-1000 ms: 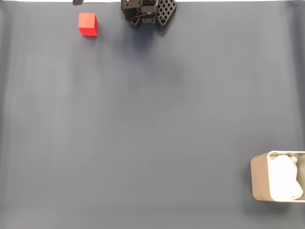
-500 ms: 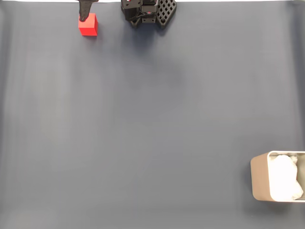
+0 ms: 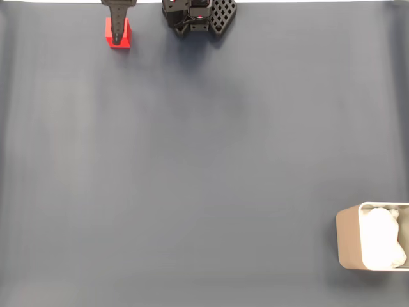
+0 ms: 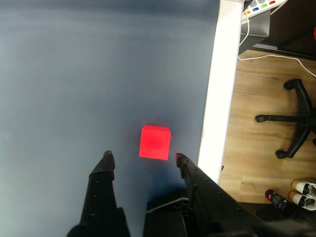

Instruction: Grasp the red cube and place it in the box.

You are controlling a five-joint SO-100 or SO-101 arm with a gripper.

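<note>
In the fixed view, the red cube [image 3: 119,34] is sitting at the far left of the blue bench [image 3: 192,166], close to its far edge. One dark finger [image 3: 118,22] of the pincer is reaching over the top of the cube. The box [image 3: 349,238] is waiting well apart, at the near right corner.

In the wrist view, the pincer [image 4: 142,158] is hanging with its two fingers apart and nothing between them. The red cube [image 4: 155,142] is lying just ahead of the tips, a bit nearer the right finger [image 4: 179,160] than the left one. The cube is looking square, with no long side. I think the pincer needs to go forward and down a little so its fingers are on both sides.
</note>
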